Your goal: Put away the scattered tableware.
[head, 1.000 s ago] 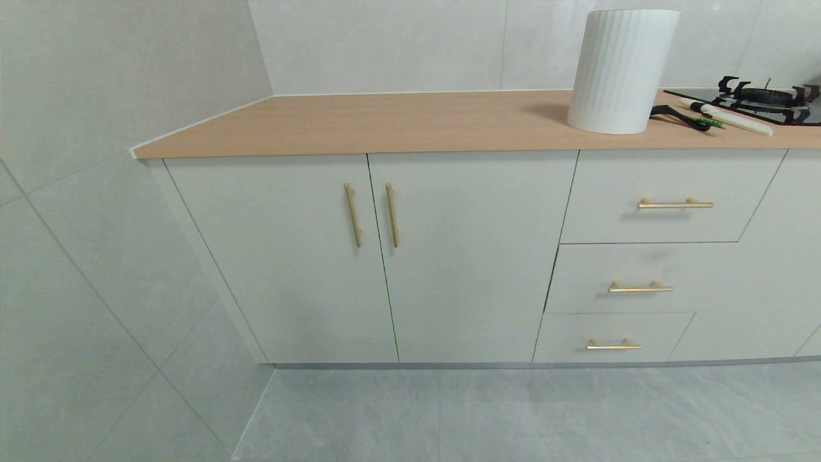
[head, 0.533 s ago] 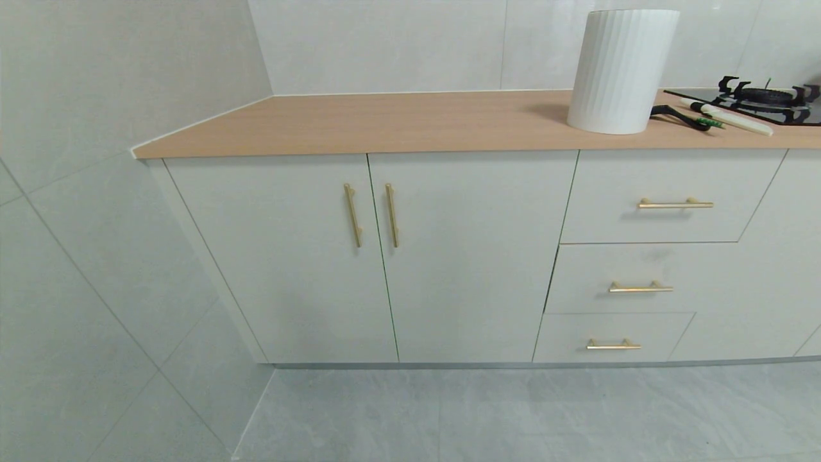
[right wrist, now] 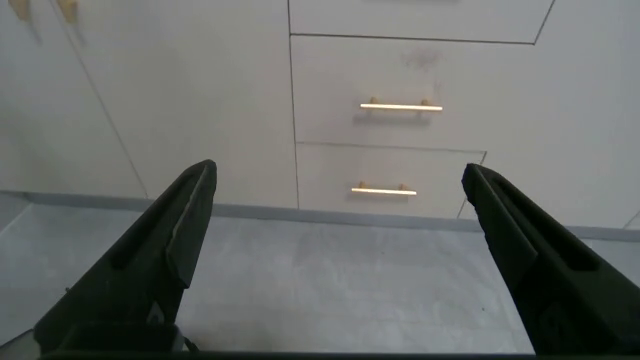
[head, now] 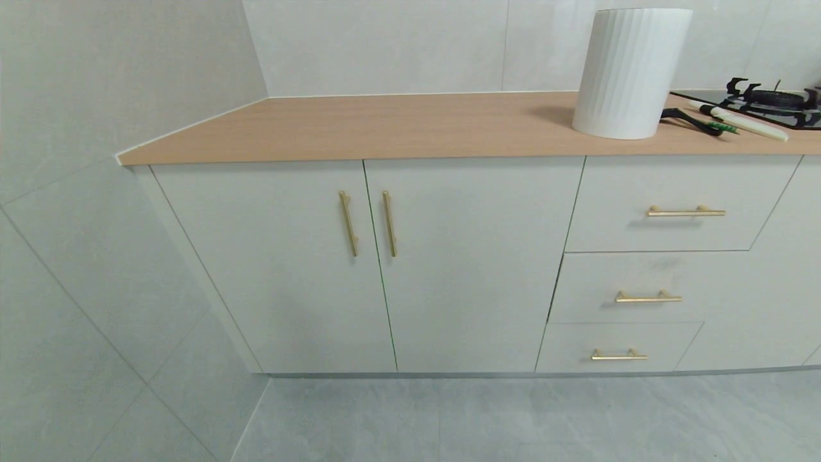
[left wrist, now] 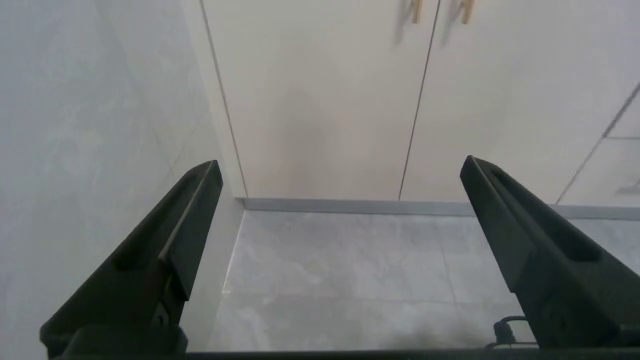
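On the wooden countertop [head: 385, 125], toward its right end, stands a tall white ribbed container [head: 632, 70]. Just right of it lie a black-handled utensil [head: 689, 119] and a long white utensil [head: 747, 122], with a small green piece between them. My left gripper [left wrist: 340, 170] hangs low, open and holding nothing, facing the double cabinet doors [left wrist: 330, 90] above the floor. My right gripper [right wrist: 338, 170] is open too, with nothing in it, in front of the lower drawers [right wrist: 400, 105].
A black gas hob [head: 773, 101] sits at the counter's far right. Below the counter are two doors with gold handles [head: 348, 222] and three drawers [head: 685, 211]. A tiled wall closes in on the left. Grey floor [head: 449, 417] lies open in front.
The whole head view has shifted a little, so the camera moved. The container and the utensils stay where they were on the counter.
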Motion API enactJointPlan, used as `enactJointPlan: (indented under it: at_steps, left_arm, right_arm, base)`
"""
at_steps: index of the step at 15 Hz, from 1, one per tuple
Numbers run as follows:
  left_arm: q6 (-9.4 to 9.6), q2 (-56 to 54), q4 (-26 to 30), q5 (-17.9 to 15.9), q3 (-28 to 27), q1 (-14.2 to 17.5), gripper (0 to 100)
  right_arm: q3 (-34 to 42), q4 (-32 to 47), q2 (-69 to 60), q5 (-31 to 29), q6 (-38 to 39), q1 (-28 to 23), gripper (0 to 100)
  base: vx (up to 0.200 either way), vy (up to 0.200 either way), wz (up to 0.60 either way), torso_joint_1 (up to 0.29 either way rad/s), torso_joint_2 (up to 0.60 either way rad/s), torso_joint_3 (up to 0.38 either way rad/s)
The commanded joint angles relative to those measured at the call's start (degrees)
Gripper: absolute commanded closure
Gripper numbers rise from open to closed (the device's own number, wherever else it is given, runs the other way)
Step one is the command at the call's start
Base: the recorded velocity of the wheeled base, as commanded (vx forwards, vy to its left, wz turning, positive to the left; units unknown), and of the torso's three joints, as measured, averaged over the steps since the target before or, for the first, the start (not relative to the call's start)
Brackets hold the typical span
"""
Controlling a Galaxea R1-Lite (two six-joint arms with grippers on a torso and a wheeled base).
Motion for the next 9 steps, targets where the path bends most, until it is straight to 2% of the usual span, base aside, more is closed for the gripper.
enactJointPlan:
  at_steps: [1, 3, 9]
  left_arm:
    - [-0.01, 0.1, 0.0, 0.0, 0.0, 0.0, 0]
    - [-0.01, 0.1, 0.0, 0.0, 0.0, 0.0, 0]
    - [0.07, 0.1, 0.0, 0.0, 0.0, 0.0, 0]
  right_arm:
    - [0.0, 0.1, 0.0, 0.0, 0.0, 0.0, 0]
    - [0.1, 0.0, 0.0, 0.0, 0.0, 0.0, 0]
    - [0.1, 0.1, 0.0, 0.0, 0.0, 0.0, 0]
  base:
    - [0.2, 0.0, 0.0, 0.002, 0.01, 0.002]
    - [0.2, 0.0, 0.0, 0.007, 0.0, 0.007]
    - [0.0, 0.0, 0.0, 0.0, 0.0, 0.0]
